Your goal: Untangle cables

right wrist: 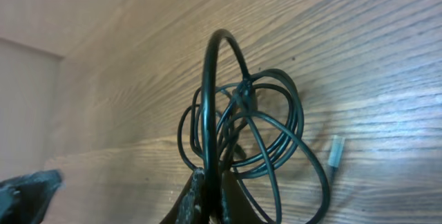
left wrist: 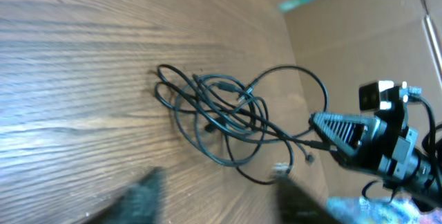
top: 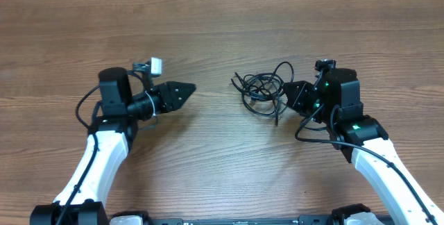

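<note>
The cables [top: 261,88] lie as one tangle of thin black cords on the wooden table [top: 222,162], right of centre. My right gripper [top: 288,92] is at the tangle's right edge, shut on a cable loop. In the right wrist view that loop [right wrist: 215,92] rises from between the closed fingers [right wrist: 199,198], with the coil [right wrist: 276,141] and a metal-tipped plug [right wrist: 335,151] behind. My left gripper [top: 189,89] hovers left of the tangle, apart from it. In the left wrist view its blurred fingers [left wrist: 146,191] stand open and empty, short of the cables [left wrist: 221,113].
The right gripper [left wrist: 338,131] shows in the left wrist view past the tangle, beside a small pale plug [left wrist: 280,171]. A cardboard wall [left wrist: 359,37] stands beyond the table's far edge. Bare wood surrounds the tangle.
</note>
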You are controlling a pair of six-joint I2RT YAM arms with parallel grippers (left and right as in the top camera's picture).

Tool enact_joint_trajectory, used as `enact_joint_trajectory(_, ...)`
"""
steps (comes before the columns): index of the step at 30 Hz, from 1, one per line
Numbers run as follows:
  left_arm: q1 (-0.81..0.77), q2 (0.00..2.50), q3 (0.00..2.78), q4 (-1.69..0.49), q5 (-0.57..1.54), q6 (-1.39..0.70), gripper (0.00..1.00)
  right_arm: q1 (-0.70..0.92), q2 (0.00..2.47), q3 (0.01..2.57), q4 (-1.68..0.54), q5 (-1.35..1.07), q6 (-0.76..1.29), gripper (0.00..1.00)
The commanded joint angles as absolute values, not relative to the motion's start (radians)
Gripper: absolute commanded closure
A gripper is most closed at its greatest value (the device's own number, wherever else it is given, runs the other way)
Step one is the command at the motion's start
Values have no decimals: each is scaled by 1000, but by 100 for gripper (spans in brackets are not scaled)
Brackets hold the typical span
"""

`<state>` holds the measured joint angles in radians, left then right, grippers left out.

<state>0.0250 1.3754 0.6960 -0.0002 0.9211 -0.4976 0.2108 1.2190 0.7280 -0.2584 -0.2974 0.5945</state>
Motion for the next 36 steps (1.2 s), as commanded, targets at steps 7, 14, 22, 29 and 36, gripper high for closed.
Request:
enact_joint_trajectory(7,-207,1367,703,-32,636,-704,43,208,1237,733,-389,-193,553,9)
enact_joint_trajectory(14,-381,1370,703,-21,314,-856,61,208,1237,733,-419,-191,592,6)
enact_joint_trajectory(22,-452,1503,703,51,186,-877,67,208,1237,733,-447,-192,613,5)
enact_joint_trajectory(29,-452,1684,703,294,305,-877,70,208,1237,733,-487,-192,613,5)
enact_joint_trajectory(36,-453,1767,703,384,344,-876,77,208,1237,733,-500,-192,613,4)
